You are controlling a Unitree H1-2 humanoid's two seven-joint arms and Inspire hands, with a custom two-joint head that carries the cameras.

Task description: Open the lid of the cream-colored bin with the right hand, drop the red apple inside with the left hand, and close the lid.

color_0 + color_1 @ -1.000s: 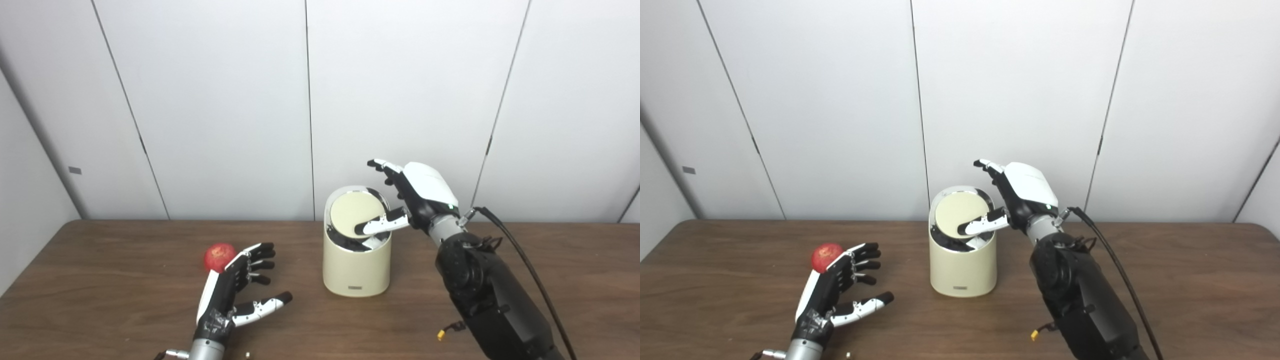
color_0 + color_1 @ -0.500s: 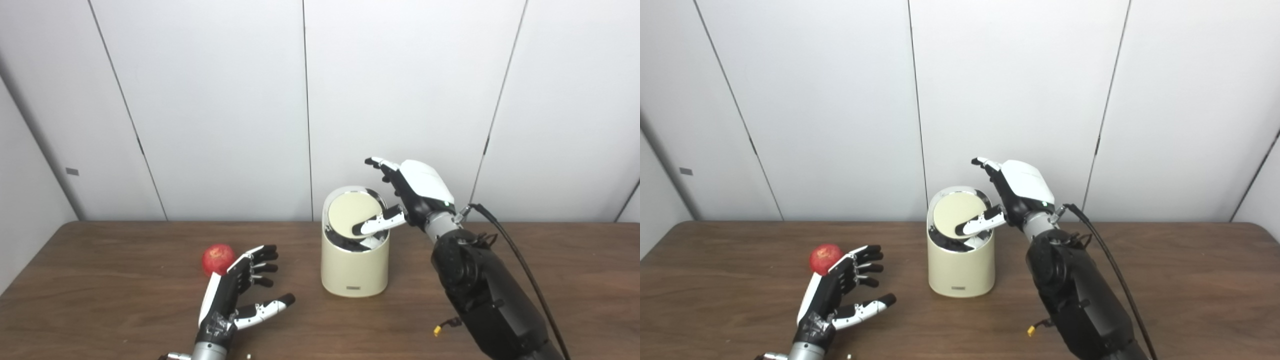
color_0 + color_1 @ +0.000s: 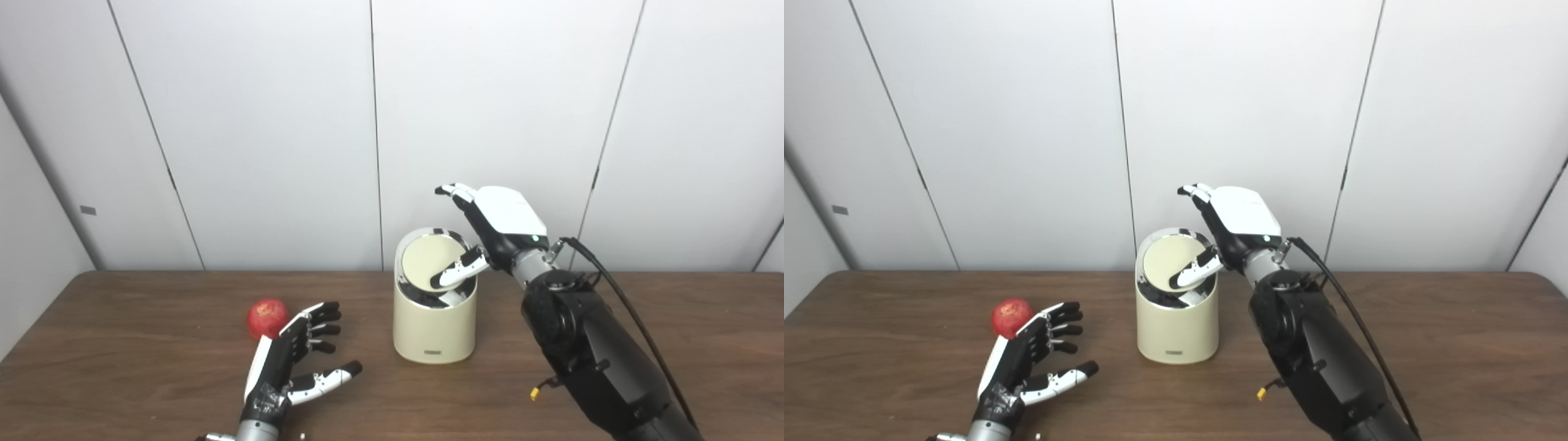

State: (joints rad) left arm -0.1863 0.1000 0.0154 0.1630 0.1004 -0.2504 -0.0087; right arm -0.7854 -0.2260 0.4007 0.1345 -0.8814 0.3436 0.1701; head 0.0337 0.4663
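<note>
The cream-colored bin (image 3: pixel 435 331) stands mid-table. Its round lid (image 3: pixel 425 263) is shut, with a dark shiny rim showing at its near edge. My right hand (image 3: pixel 496 223) hovers over the bin's right rim, open; its thumb lies on the near right part of the lid and its fingers reach up and left above the bin. The red apple (image 3: pixel 267 318) rests on the table left of the bin. Just right of the apple and nearer to me lies my left hand (image 3: pixel 288 361), open and holding nothing; its fingertips are close beside the fruit, and I cannot tell if they touch it.
The brown wooden table (image 3: pixel 122 380) ends at white wall panels close behind the bin. A black cable (image 3: pixel 618 294) runs along my right forearm, and a small yellow plug (image 3: pixel 534 395) dangles beneath it. A tiny white scrap (image 3: pixel 302 436) lies by the table's front edge.
My right hand has turned a little over the bin, thumb still on the lid. The left hand and apple have barely moved. The camera shifted slightly.
</note>
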